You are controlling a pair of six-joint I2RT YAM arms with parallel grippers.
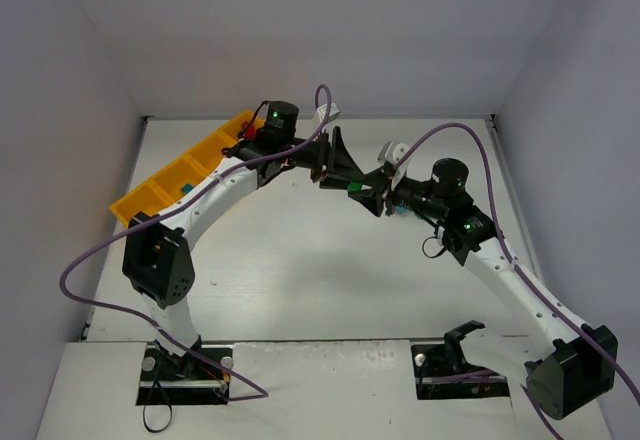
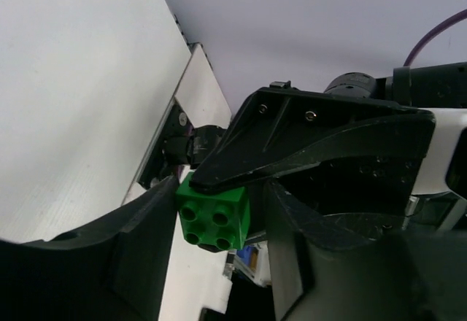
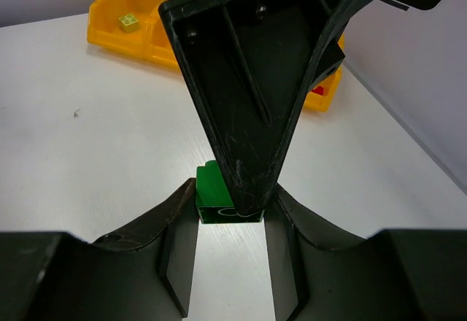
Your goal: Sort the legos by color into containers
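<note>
Right gripper (image 3: 232,208) pinching green lego (image 3: 210,190); left gripper (image 2: 219,215) bracketing it narrowly, seemingly unclamped; needing firm left grip before right releasing.

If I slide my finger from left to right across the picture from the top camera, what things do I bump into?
First the yellow-orange tray → left gripper → green lego → right gripper. The two grippers meet at the lego.
</note>
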